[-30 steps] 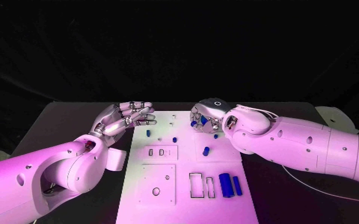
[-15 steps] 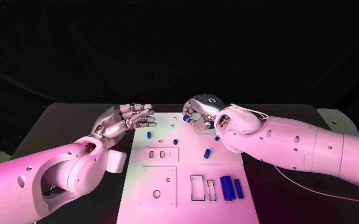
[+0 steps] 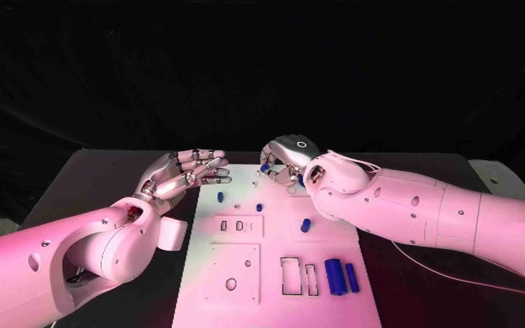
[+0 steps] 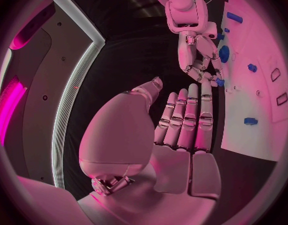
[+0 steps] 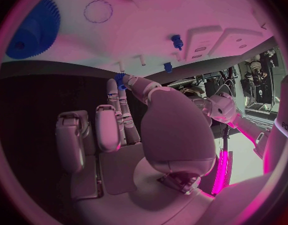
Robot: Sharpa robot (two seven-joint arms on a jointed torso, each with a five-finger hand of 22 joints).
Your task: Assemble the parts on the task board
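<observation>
- Silver fingers of the left hand (image 3: 183, 171) lie straight and side by side with nothing in them; it hovers with its palm facing sideways just off the left edge of the task board (image 3: 328, 298), near its far corner.
- White and flat, the task board lies mid-table with cut-out slots and small holes; it looks rigid and should stay put under light pressing.
- Blue parts on the board: a small peg (image 3: 220, 197) and a second small peg (image 3: 259, 207) near the far left region, a short cylinder (image 3: 305, 225) in the middle, and two longer blue bars (image 3: 341, 275) side by side at the near right. All look like hard, light plastic, smooth enough to slip, so I would take each across its middle between thumb and a fingertip.
- At the far edge of the board, the right hand (image 3: 287, 162) curls down, pinching a small blue piece (image 5: 121, 79) at its fingertips. The wrist view shows only the tip of the piece, so the hold seems shallow; a tiny stiff part like this could twist or pop out if squeezed off-centre.
- A blue gear (image 5: 33, 29) lies on the board on the near side of that hand, by its wrist; its toothed rim should give good purchase.
</observation>
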